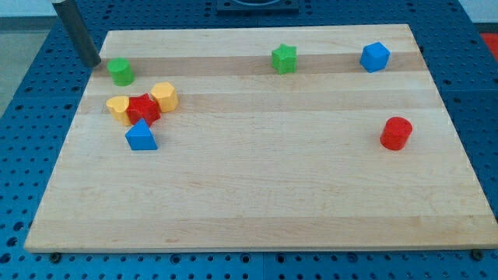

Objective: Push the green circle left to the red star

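Note:
The green circle [120, 71] sits near the board's top left corner. The red star [143, 108] lies just below and to the right of it, a small gap apart, wedged between a yellow heart [118, 106] on its left and a yellow hexagon [165, 96] on its upper right. My tip [92, 61] is at the board's top left edge, just left of and slightly above the green circle, close to it but apart.
A blue triangle [141, 135] lies just below the red star. A green star [285, 58] and a blue cube [374, 57] sit along the top. A red cylinder [396, 133] is at the right. The wooden board [257, 202] rests on a blue perforated table.

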### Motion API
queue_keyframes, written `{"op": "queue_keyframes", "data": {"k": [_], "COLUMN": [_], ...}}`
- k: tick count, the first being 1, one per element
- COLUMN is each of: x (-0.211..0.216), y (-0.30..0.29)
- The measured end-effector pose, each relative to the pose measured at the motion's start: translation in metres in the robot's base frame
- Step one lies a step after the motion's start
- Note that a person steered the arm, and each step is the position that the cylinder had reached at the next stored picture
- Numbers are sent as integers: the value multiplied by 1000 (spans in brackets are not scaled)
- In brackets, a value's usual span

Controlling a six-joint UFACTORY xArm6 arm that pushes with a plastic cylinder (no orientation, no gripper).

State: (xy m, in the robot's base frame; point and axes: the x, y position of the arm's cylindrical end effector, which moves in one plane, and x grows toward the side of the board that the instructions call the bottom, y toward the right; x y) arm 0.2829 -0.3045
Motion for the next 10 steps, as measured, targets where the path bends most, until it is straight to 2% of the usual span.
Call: {"op": "queue_keyframes", "data": {"k": [4, 5, 6, 7, 8, 10], "x": [13, 57, 84, 84, 70, -13], "y": [18, 26, 34, 34, 26, 16]}}
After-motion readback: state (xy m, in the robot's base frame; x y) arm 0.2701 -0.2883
